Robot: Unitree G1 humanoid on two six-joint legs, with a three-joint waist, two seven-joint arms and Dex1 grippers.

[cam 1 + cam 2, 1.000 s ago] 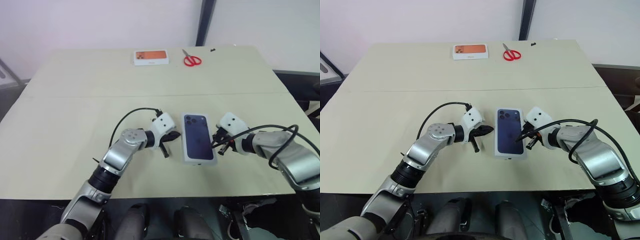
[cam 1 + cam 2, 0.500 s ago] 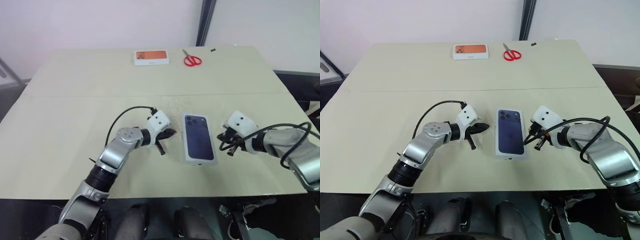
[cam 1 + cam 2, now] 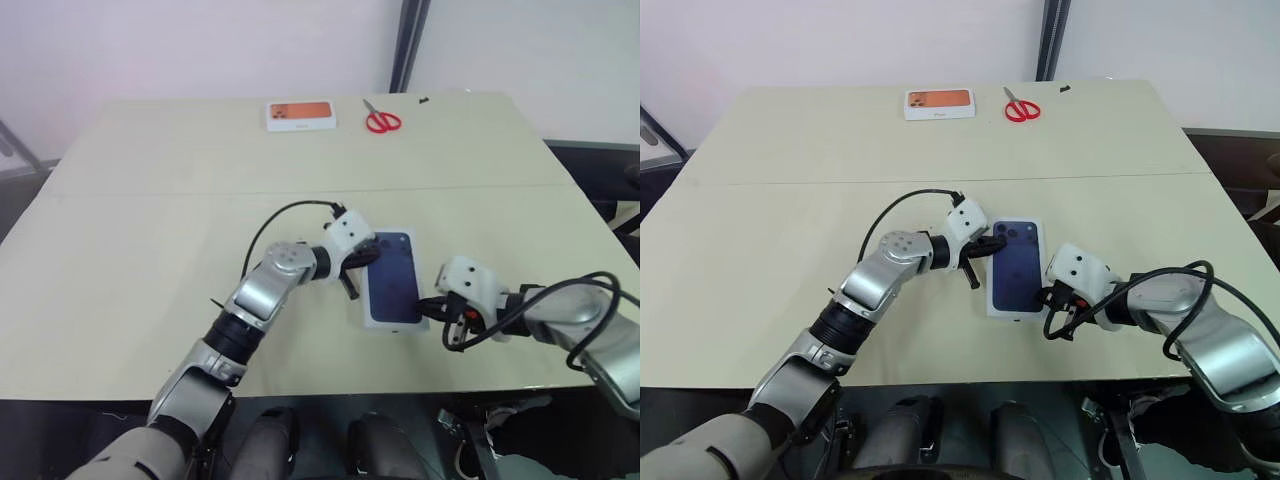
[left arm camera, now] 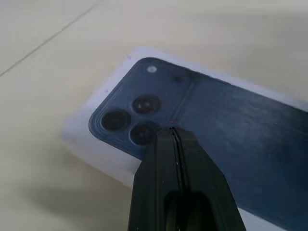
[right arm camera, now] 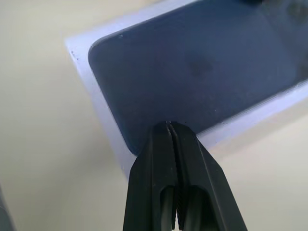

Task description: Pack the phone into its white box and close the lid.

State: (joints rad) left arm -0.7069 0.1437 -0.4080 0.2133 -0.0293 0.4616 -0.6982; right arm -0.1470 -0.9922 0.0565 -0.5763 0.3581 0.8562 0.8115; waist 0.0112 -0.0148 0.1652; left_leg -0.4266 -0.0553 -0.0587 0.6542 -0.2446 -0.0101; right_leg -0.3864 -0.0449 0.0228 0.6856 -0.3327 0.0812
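The left gripper (image 4: 174, 131) had its two black fingers (image 4: 159, 163) pressed tight together. Their tips were over the lid (image 4: 231, 144), right by the three round camera circles in the blue phone picture. Whether the tips touched it could not be told. The lid's white edge ran just below the tips. The lid lay flat on the pale table (image 4: 72, 43), which spread out past it.

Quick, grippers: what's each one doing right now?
Left gripper: shut, holding nothing, tips at the lid's camera-picture end.
Right gripper: shut, holding nothing, tips at the lid's near corner.
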